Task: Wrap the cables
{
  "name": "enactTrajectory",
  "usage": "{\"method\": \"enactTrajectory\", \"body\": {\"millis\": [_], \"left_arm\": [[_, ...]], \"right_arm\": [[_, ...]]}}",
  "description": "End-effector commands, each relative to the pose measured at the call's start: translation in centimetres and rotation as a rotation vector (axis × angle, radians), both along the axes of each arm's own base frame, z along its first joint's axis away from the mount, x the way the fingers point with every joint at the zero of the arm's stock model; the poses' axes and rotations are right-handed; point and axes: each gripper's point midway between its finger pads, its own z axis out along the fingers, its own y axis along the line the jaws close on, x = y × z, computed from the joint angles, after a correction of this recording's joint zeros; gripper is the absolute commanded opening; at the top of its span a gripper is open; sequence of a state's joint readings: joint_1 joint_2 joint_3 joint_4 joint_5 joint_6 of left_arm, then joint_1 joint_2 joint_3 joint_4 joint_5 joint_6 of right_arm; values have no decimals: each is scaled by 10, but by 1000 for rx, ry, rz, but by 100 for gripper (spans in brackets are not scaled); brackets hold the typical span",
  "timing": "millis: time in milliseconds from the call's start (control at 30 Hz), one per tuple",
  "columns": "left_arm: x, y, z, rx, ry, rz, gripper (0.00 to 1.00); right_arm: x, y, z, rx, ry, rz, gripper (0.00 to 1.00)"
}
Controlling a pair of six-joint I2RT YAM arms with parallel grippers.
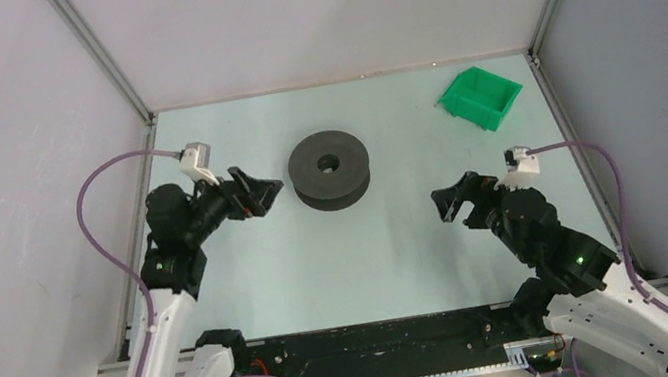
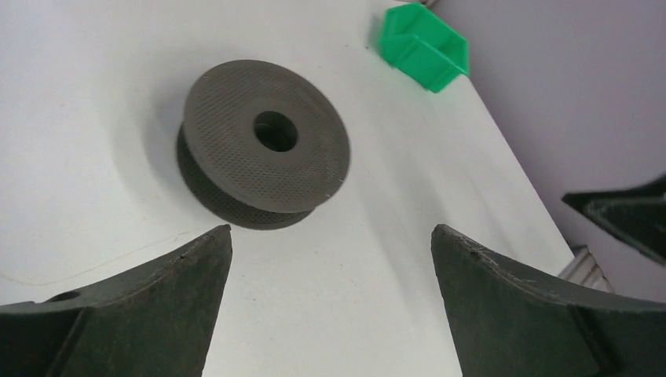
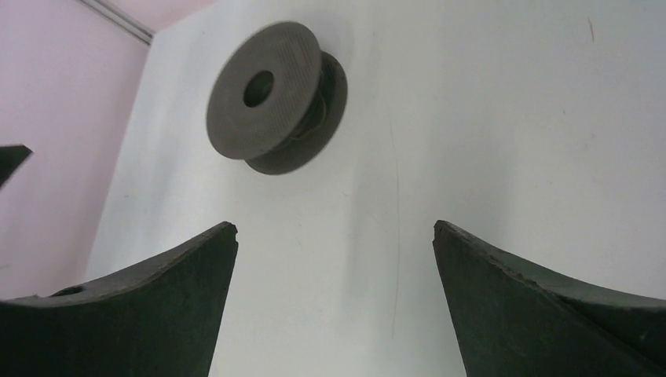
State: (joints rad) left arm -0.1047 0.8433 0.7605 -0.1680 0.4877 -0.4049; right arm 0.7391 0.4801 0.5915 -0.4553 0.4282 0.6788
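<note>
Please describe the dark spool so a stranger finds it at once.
On the pale table, look at the middle of its far half. The spool lies flat there: dark grey, round, with a centre hole, unlike the angular green bin at far right.

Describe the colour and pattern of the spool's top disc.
The spool's top disc is dark grey with a fine dotted texture, clearest in the left wrist view.
</note>
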Motion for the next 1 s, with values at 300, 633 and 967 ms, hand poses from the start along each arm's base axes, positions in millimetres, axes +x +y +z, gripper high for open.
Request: {"method": "enactTrajectory", "body": {"millis": [300, 633, 967], "left_arm": [[-53, -27, 49, -38, -279, -122, 100], [-53, -21, 49, -36, -287, -104, 100], [-52, -19, 48, -41, -280, -93, 100]], "right_arm": [[7, 1, 76, 18, -187, 24, 99], [8, 8, 83, 31, -209, 52, 99], [6, 5, 81, 27, -204, 45, 99]]}}
